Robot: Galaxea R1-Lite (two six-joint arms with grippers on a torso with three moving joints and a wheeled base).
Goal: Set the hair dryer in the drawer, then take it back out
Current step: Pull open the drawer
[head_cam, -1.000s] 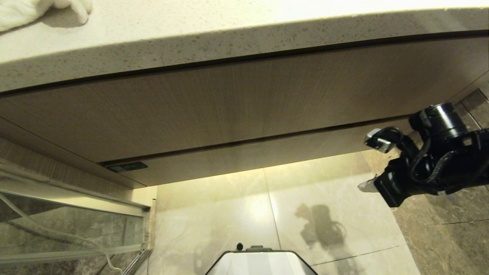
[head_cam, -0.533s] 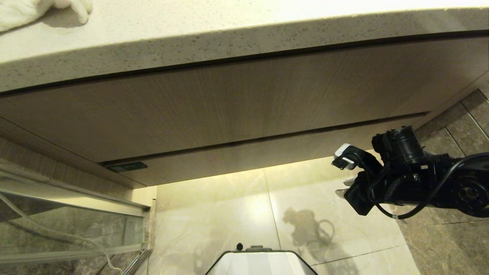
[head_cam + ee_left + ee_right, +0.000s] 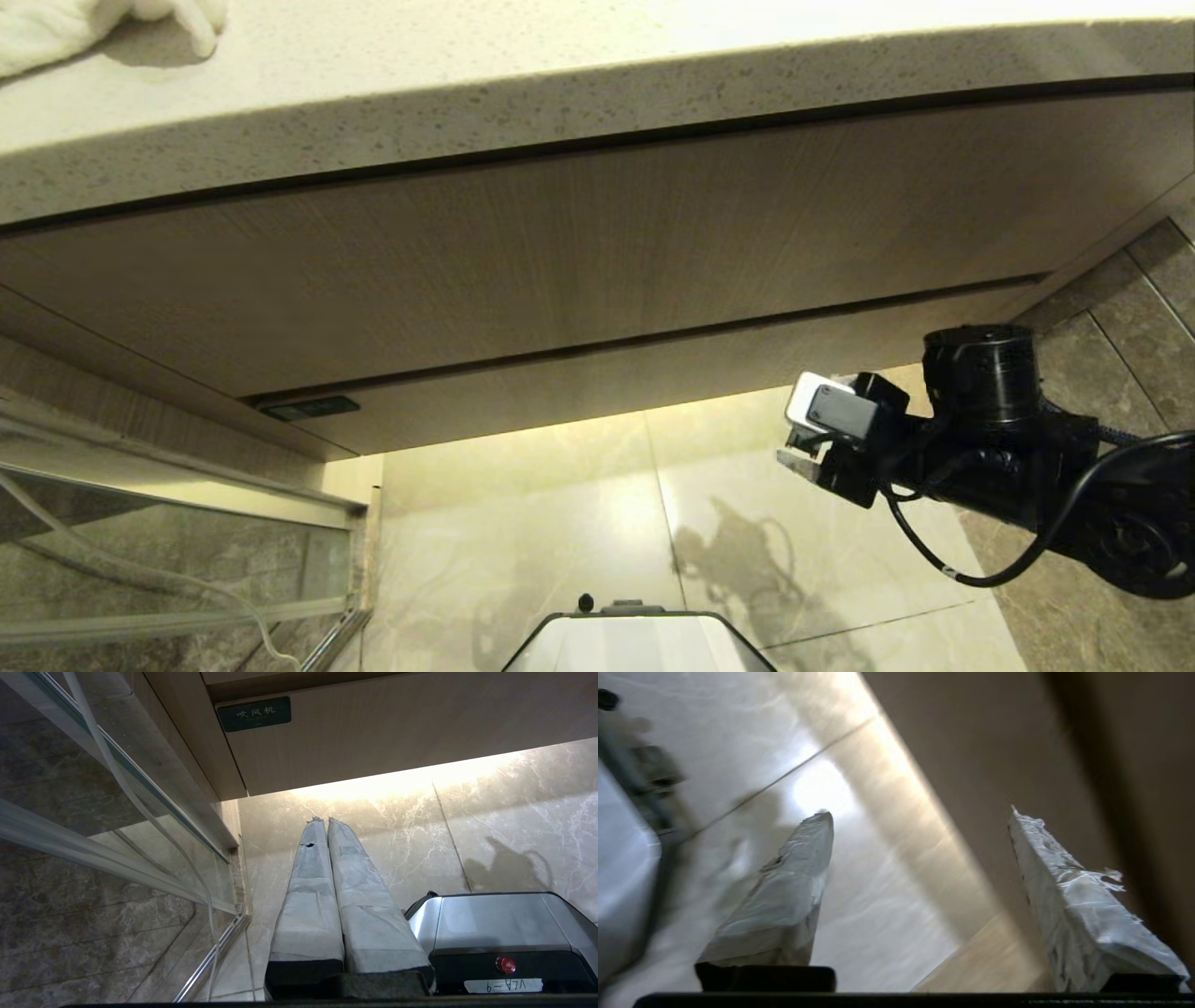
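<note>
**Entry: right gripper standing off a closed drawer front, fingers parted, nothing held**

Item 1, right gripper [image 3: 920,812]. It is hanging low before the cabinet, over the pale floor tiles [image 3: 560,523]. In its own wrist view the two wrapped fingers [image 3: 784,896] are standing well apart, with only floor and wood showing between them (nothing is being gripped). In the head view the gripper [image 3: 794,457] is showing as a black body with a pale block on top, its cable looping underneath.

Item 2, the drawer [image 3: 653,383]. Its low wood-grain front is sitting flush in the cabinet, closed, just beyond the right gripper's fingertips and apart from them. One finger is lining up against the wood, the other against the lit tile below the front's bottom edge. A small dark label [image 3: 253,714] is sitting at the front's far end, away from the right gripper.

Item 3, the hair dryer. It is appearing in no view, so its place relative to the gripper cannot be told.

Item 4, left gripper [image 3: 325,820]. Parked beside the robot's base [image 3: 490,919], its fingers are pressing together with nothing between them, pointing toward the labelled end of the drawer.

Item 5, countertop [image 3: 467,84]. The speckled slab is running above the cabinet, well above the right gripper, a white cloth [image 3: 93,28] lying on its far end.
</note>
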